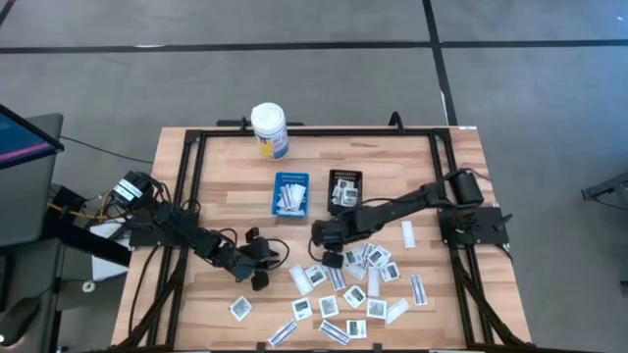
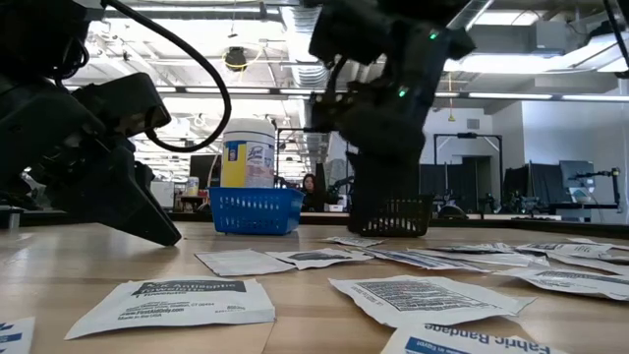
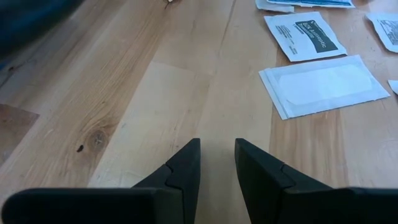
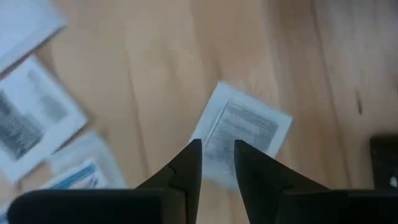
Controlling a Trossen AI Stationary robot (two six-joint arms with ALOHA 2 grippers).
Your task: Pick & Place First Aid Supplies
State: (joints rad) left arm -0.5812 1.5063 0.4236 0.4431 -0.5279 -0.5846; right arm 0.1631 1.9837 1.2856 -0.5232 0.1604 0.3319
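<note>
Grey concrete floor [image 1: 324, 88] surrounded the light wooden table [image 1: 226, 167]. Beyond it lay a workshop hall with bright ceiling strip lights [image 2: 531, 95], exposed ducts, black frames and white walls [image 2: 575, 138].

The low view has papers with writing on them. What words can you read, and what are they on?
"Fabric Bandage": on the packet at the bottom edge, its end letters cut off.
Bottle with the yellow label: brand too blurred to read.
Packet at front left: "Antiseptic" on the dark banner; small lines too blurred.
Packet at front centre: lines of small print, too small.
Other views: "Antiseptic" on a packet's dark banner in the left wrist view; other print on the packets cannot be read.
</note>
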